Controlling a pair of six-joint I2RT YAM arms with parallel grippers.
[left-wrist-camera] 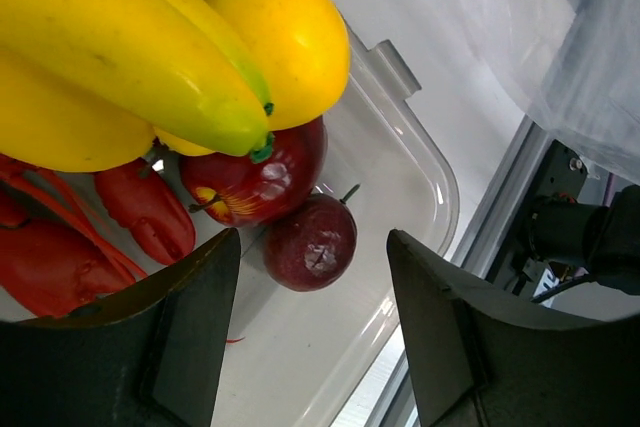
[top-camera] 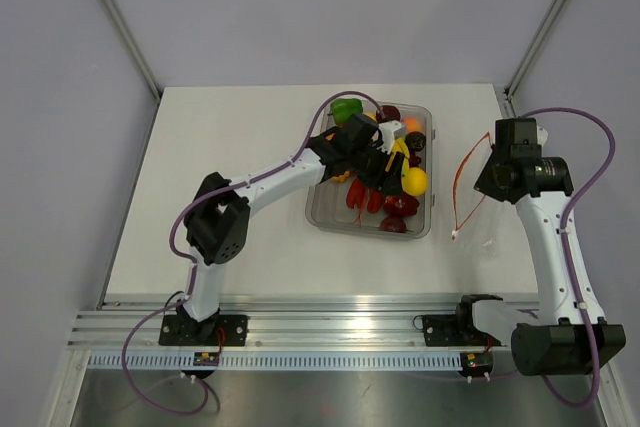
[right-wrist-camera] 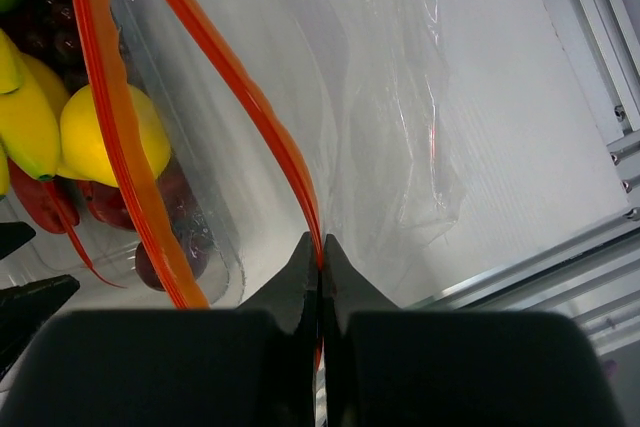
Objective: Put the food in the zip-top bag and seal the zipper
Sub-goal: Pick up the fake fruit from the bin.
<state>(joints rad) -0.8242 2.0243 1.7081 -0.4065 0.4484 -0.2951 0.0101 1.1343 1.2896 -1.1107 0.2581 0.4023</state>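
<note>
The food (top-camera: 395,205) lies heaped in the tray (top-camera: 320,215) at mid-table, none of it in the bag (right-wrist-camera: 400,97), so I judge I am at the very first pick. My left gripper (left-wrist-camera: 312,252) hangs low over the near-right corner of the heap. Its jaws are apart and empty, and they are above the heap by the yellow fruit, short of a dark plum (left-wrist-camera: 305,237), not touching it. A red apple (left-wrist-camera: 255,182) sits against the plum, with the bananas (left-wrist-camera: 120,47) and a yellow fruit (left-wrist-camera: 275,42) above, and the lobster (left-wrist-camera: 60,267) lies beside my left finger. My right gripper (right-wrist-camera: 320,247) is pinched tight on one strip of the zipper (right-wrist-camera: 258,107), partway along it. It holds the bag up just right of the tray, the two orange-red strips apart at my fingers so the mouth gapes. The film hangs slack and creased down towards the table (top-camera: 230,147). The next move, as I judge it, calls for my left jaws to close on the yellow fruit without nudging the apple. Then I carry it across to the open mouth while my right holds the strip firm. The yellow fruit is glossy and round and may squirt out of the jaws, and a floppy mouth may fold shut as I arrive.
</note>
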